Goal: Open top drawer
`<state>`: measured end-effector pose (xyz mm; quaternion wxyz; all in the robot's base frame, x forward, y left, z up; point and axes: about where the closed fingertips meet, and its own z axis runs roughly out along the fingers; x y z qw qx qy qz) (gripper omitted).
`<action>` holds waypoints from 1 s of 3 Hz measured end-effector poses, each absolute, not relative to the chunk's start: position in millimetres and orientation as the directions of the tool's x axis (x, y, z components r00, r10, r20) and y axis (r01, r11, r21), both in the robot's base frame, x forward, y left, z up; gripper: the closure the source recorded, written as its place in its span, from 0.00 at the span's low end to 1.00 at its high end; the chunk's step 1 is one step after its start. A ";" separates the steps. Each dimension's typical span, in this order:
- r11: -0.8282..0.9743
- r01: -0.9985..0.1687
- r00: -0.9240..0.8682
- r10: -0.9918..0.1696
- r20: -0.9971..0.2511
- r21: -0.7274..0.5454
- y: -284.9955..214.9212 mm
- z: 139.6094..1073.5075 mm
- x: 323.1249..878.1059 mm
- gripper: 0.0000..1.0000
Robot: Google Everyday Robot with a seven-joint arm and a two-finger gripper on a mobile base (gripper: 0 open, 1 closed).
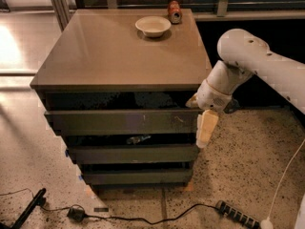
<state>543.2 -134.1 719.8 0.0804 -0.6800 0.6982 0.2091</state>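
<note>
The top drawer [119, 122] is the widest dark grey-brown front of the cabinet, just under the tabletop [119, 56]. It stands out a little from the cabinet body, with a dark gap above it. A small pale scratch shows near its right end. My gripper [204, 123] hangs from the white arm [257, 61] at the drawer's right end, against its front corner. Its pale tip points down past the drawer's lower edge. Two smaller drawer fronts [133, 154] sit below, also stepped out.
A white bowl [153, 26] and a red can [174, 11] stand at the back of the tabletop. A power strip [238, 214] and black cable [143, 219] lie on the speckled floor in front. A white cable [286, 175] runs down at the right.
</note>
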 end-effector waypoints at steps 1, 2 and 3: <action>-0.011 -0.991 -0.049 -0.898 -0.436 0.135 -128.5 730.2 565.8 0.00; -0.011 -0.991 -0.049 -0.898 -0.436 0.135 -128.5 730.2 565.8 0.00; -0.049 -0.986 -0.029 -0.889 -0.456 0.157 -110.9 718.2 580.2 0.00</action>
